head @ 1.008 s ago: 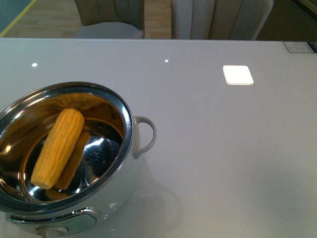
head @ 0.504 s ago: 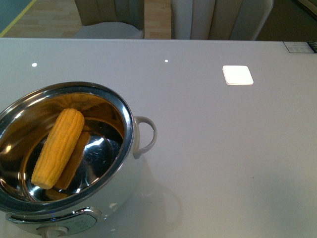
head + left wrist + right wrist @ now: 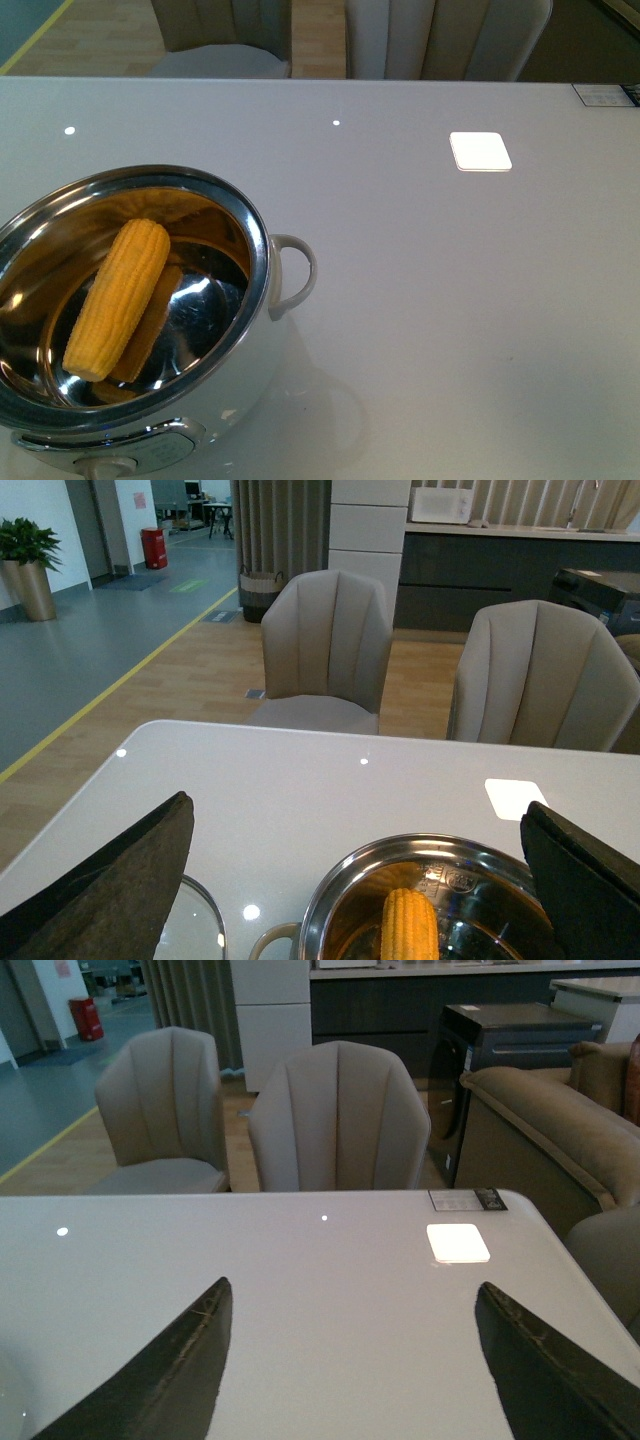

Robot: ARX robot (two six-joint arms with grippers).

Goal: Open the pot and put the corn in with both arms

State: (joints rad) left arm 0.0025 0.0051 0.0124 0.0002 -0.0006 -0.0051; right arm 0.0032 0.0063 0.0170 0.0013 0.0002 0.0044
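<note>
The white pot (image 3: 265, 345) stands uncovered at the front left of the table, its steel rim (image 3: 255, 250) and loop handle (image 3: 292, 275) showing. The yellow corn (image 3: 118, 297) lies tilted inside the steel bowl. Neither arm appears in the front view. In the left wrist view my left gripper (image 3: 357, 815) hangs open above the pot (image 3: 340, 900), with the corn (image 3: 410, 925) low between its fingers (image 3: 120, 880). My right gripper (image 3: 352, 1295) is open over bare table, nothing between its fingers (image 3: 170, 1370).
A round glass lid (image 3: 200, 920) lies on the table beside the pot. A bright white square (image 3: 480, 151) glares on the tabletop at the right. Chairs (image 3: 230, 40) stand beyond the far table edge. A small card (image 3: 468, 1199) lies at the far right corner.
</note>
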